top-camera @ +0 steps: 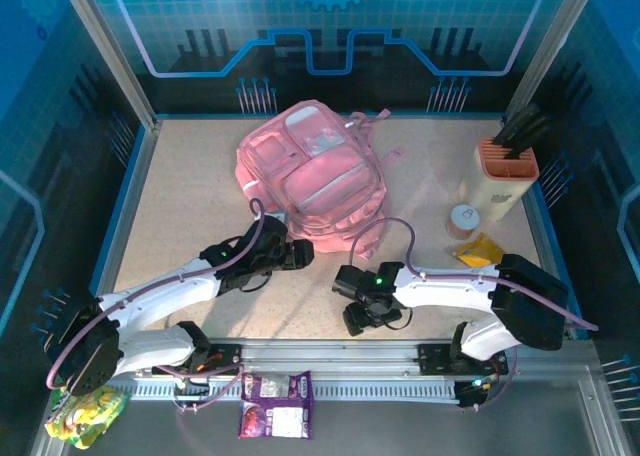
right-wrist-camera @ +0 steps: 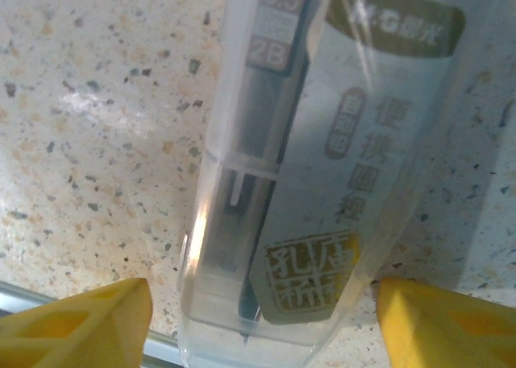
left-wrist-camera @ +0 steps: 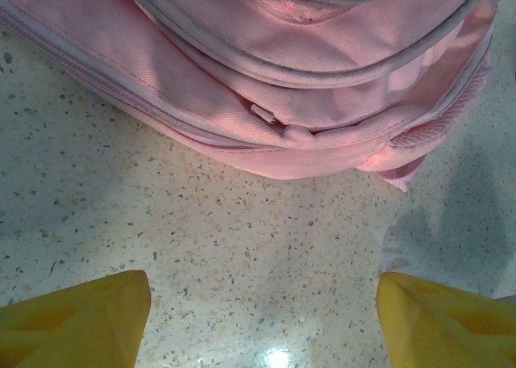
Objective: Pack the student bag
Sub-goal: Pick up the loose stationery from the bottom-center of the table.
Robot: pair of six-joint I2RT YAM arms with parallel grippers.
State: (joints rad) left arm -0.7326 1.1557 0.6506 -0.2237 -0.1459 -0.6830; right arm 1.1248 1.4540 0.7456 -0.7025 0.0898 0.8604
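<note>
The student bag is lying flat toward the back of the surface with its front pockets facing up, probably so the zips can be reached from above. The left gripper is hovering at the bag's near edge. Its yellow fingers are spread wide with nothing between them, so it is likely waiting to take the fabric or a zip. The right gripper is working near the surface's front edge. Its jaws are standing apart either side of a clear lead case lying there, and a gap on one side suggests it is not gripping yet. The top view is giving the overall layout. The right wrist view is making the case's "0.5 2B" label readable, and the left wrist view is picking out a small zip pull on the bag's seam.
</note>
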